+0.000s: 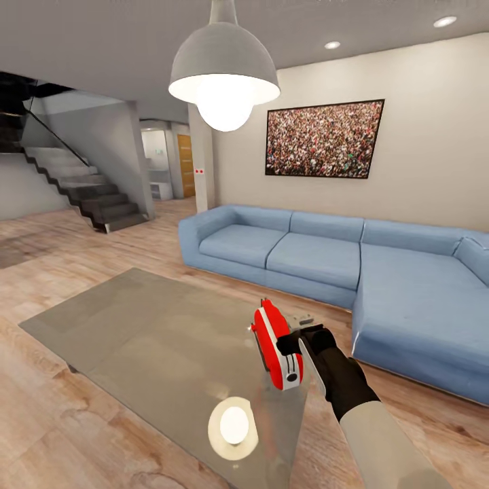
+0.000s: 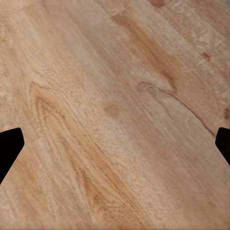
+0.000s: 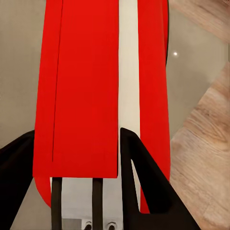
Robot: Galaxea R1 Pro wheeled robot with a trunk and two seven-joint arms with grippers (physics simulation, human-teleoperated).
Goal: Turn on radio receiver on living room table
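The red radio receiver (image 1: 277,346) stands tilted on its edge over the near right part of the glossy grey-brown table (image 1: 136,326), white end panel toward me. My right gripper (image 1: 301,343) is shut on the radio from the right side. In the right wrist view the red body (image 3: 86,96) runs between the two black fingers (image 3: 143,182), with the white panel and dark knobs near the palm. Whether the radio touches the glass I cannot tell. My left gripper (image 2: 115,139) is open over bare wood floor, its fingertips (image 2: 9,143) far apart.
A blue L-shaped sofa (image 1: 339,258) runs behind and to the right of the table. A white dome pendant lamp (image 1: 224,75) hangs above, mirrored in the glass (image 1: 234,426). A crowd picture (image 1: 324,139) hangs on the wall; stairs (image 1: 88,190) rise at the back left.
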